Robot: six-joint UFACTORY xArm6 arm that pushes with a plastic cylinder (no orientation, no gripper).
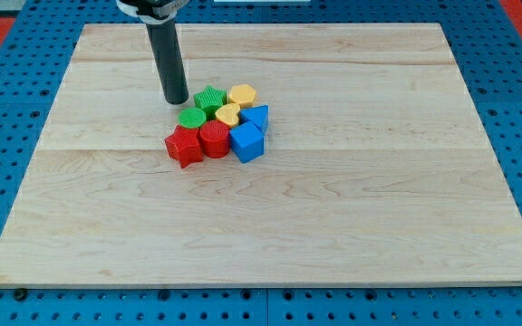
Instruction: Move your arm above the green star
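A: Where is my tip (pixel 176 100)?

B: On the counter (pixel 352 226), just to the view's left of the green star (pixel 209 99). The tool is a bare rod holding nothing.

A: Procedure?

B: Travel toward the view's top, then right, clearing the star. Avoid nudging the green round block (pixel 191 119) below.

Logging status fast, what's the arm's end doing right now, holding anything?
My tip: a bare rod with no jaws, holding nothing, just to the view's left of the green star, apparently not touching it.
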